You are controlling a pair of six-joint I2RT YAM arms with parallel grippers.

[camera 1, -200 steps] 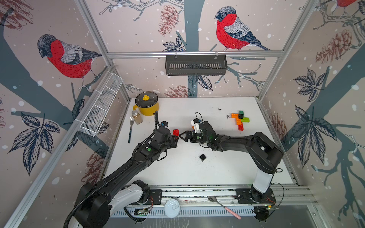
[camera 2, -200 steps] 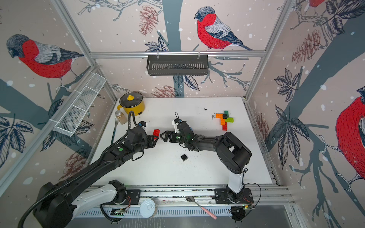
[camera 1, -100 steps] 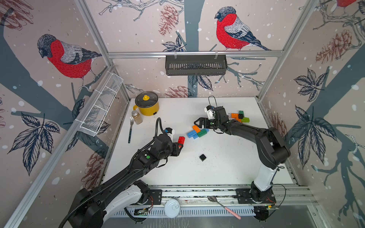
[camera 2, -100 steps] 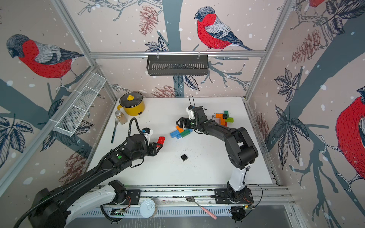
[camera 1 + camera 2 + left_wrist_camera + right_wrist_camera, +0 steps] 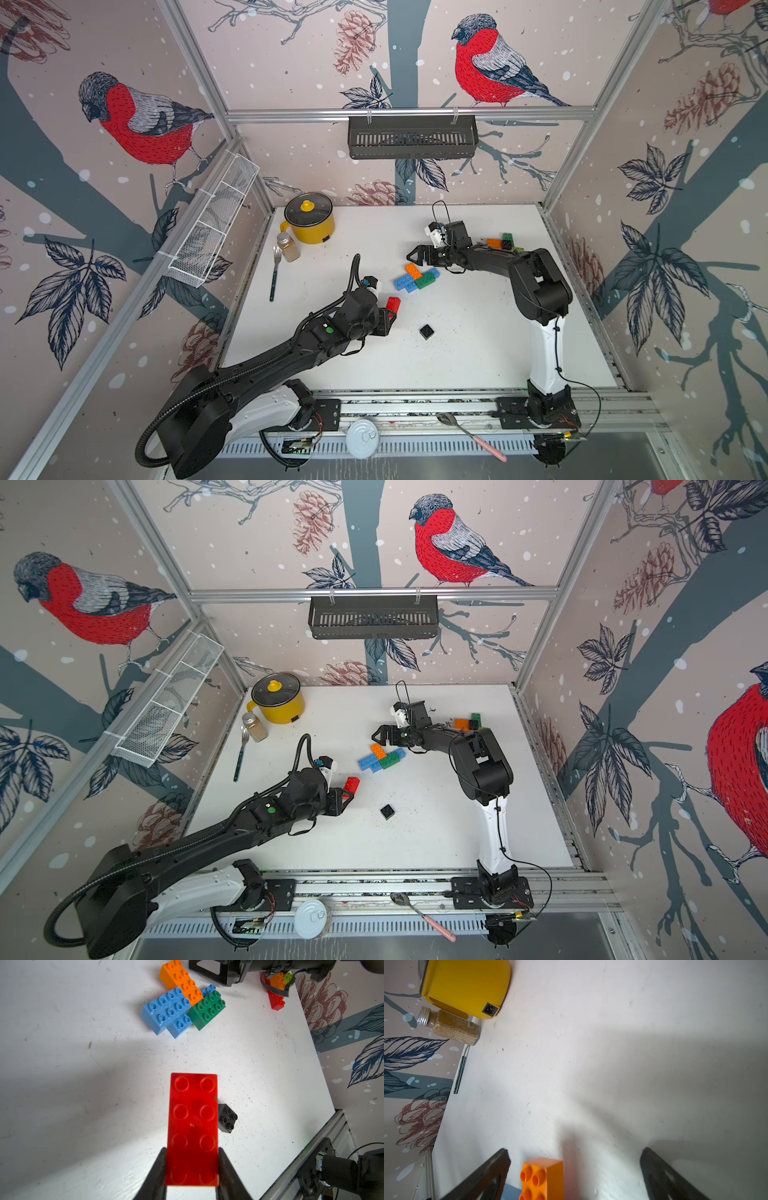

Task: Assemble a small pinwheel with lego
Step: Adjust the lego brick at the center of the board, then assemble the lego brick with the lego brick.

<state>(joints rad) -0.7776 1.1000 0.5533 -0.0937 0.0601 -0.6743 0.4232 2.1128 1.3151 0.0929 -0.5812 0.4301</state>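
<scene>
Left jaws clenched on the red brick [image 5: 192,1129], pinching its long sides at one end, left of bench [image 5: 457,353] centre. A small black square [image 5: 426,331] lay just to the right of it, nearer the front edge. Right jaws were spread wide and gripped nothing. The end of the orange brick [image 5: 543,1180] sat between them, untouched. That brick was packed against the blue bricks [image 5: 167,1008] and the green brick [image 5: 207,1008] mid-bench. A few more bricks [image 5: 500,242] lay at far right.
</scene>
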